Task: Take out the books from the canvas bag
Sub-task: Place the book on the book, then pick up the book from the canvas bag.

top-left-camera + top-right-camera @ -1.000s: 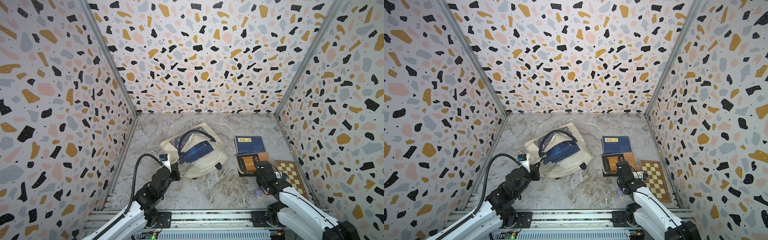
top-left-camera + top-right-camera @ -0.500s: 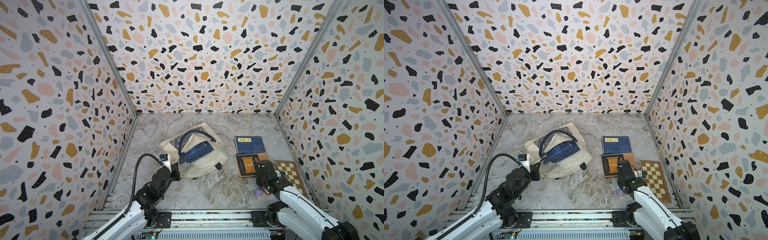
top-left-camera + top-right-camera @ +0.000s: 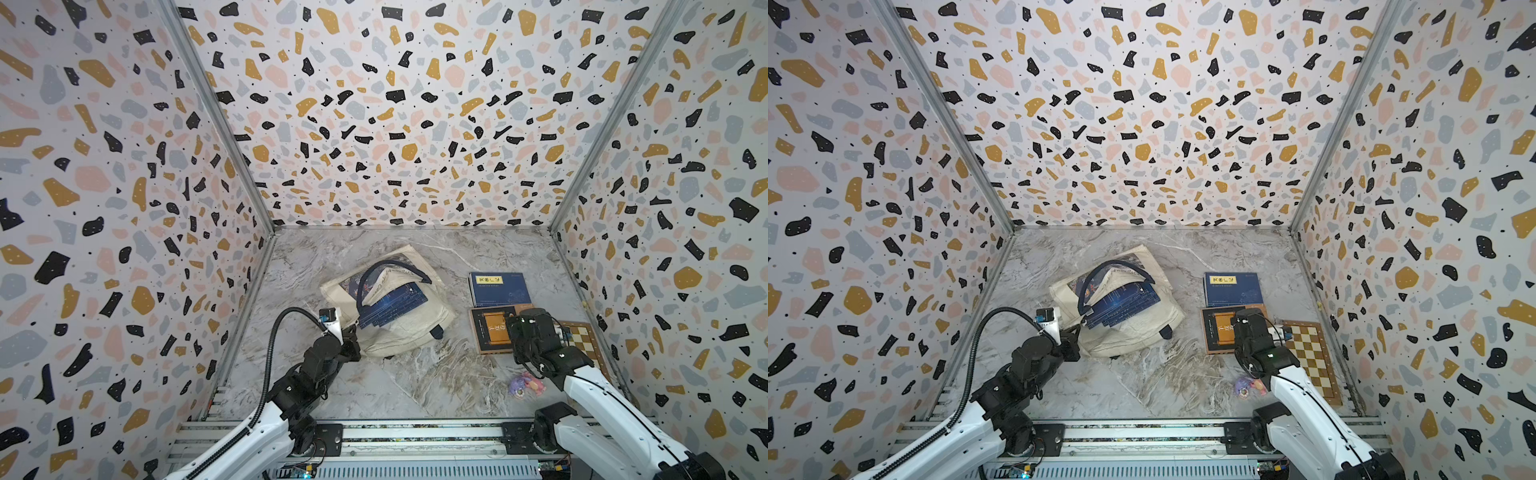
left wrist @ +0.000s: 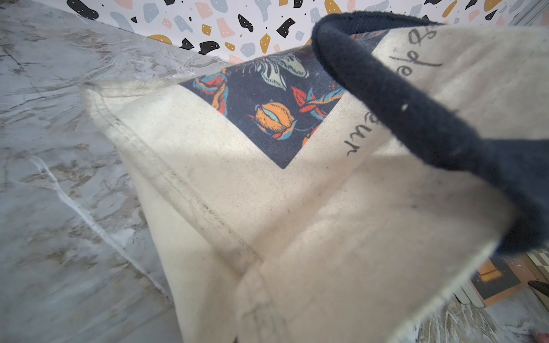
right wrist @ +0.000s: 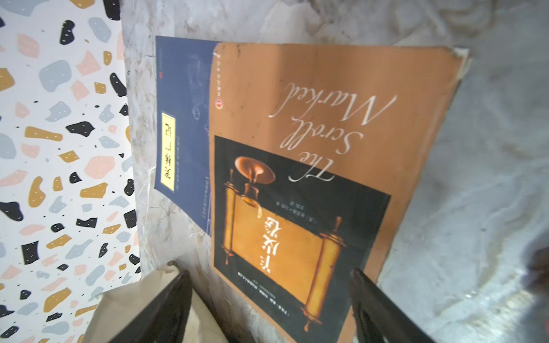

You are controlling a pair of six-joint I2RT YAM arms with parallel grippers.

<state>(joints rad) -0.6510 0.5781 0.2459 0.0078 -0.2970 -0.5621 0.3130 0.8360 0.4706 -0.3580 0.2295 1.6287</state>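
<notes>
The cream canvas bag [image 3: 415, 328] [image 3: 1142, 328] [image 4: 297, 222] lies slumped mid-table, its navy handle [image 4: 401, 104] arched over it. A navy book [image 3: 392, 309] [image 3: 1121, 305] sticks out of its mouth. My left gripper [image 3: 349, 334] [image 3: 1073, 334] is shut on the bag's near-left edge; the cloth hides its fingers in the left wrist view. To the right, another navy book [image 3: 498, 286] [image 3: 1233, 286] [image 5: 184, 118] and a brown book [image 3: 490, 332] [image 3: 1219, 330] [image 5: 297, 178] lie flat on the table. My right gripper [image 3: 519, 328] [image 5: 269, 271] hovers open over the brown book's near end, holding nothing.
A checkered board [image 3: 582, 340] [image 3: 1308, 357] lies by the right wall, beside my right arm. A small purple-pink toy [image 3: 525, 384] [image 3: 1248, 384] sits near the front edge under that arm. Patterned walls enclose the marble table [image 3: 415, 382] on three sides.
My right gripper has opened and let go of the brown book, which now lies flat, and has risen slightly. The left gripper and the bag have not moved.
</notes>
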